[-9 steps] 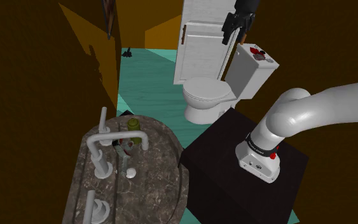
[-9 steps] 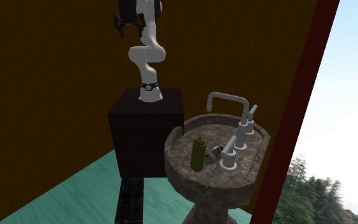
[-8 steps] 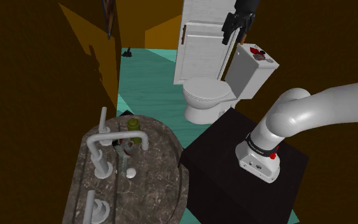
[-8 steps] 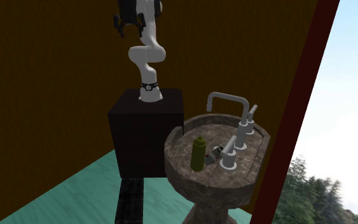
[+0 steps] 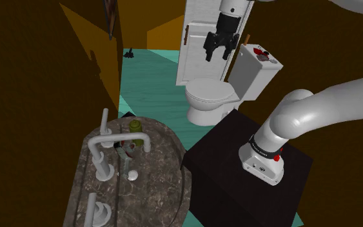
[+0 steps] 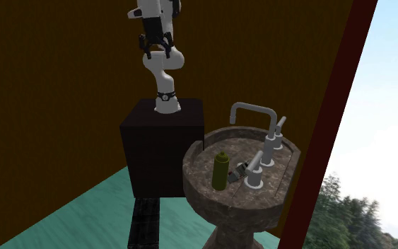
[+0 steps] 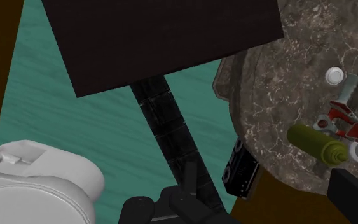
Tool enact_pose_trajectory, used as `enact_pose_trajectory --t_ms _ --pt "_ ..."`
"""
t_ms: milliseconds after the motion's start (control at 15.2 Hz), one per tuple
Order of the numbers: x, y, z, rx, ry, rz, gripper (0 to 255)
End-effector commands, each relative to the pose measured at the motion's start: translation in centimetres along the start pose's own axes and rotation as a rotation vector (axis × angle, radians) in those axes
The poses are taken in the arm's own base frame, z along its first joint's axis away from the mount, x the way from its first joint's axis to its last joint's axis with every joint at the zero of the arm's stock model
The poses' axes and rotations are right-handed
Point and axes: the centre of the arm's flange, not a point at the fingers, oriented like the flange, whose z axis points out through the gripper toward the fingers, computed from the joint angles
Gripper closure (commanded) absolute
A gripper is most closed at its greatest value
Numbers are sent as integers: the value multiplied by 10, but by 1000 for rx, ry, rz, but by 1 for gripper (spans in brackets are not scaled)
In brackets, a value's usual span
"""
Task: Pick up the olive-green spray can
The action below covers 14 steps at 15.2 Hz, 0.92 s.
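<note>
The olive-green spray can stands upright on the marbled stone sink, next to the grey faucet. In the second exterior view the spray can is at the sink's near side. My black gripper hangs high in the air over the toilet, far from the can, fingers pointing down and open with nothing between them. The second exterior view has the gripper above the black stand. From the wrist, the spray can lies far below, beyond the open gripper.
A red-and-white object lies beside the can, and a small white round piece sits in the basin. A second tap stands nearer the front. The black stand borders the sink. A toilet tank and white door are behind.
The gripper has dropped lower and shifted toward the shoulder view's left, now over the toilet bowl. The spray can and the sink items have not moved.
</note>
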Motion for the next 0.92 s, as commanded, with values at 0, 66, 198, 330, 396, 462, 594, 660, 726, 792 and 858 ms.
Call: enact_pose_trajectory --t_ms 0,66,198,330,396,462,594,660,726,792,858 --pt "8 -12 23 13 -17 48 0" --pt "12 -19 33 19 -25 70 0" --pt "20 -32 54 31 -42 114 0" --pt "29 -45 74 43 -59 158 0" --pt "33 -52 85 50 -67 180 0" --pt "37 -58 95 56 -75 202 0" --pt "46 -71 116 68 -92 245 0" --pt "51 -78 126 74 -101 267 0" --pt "55 -84 137 80 -109 289 0" --pt "60 -91 147 86 -117 311 0" --pt "65 -97 157 92 -126 333 0"
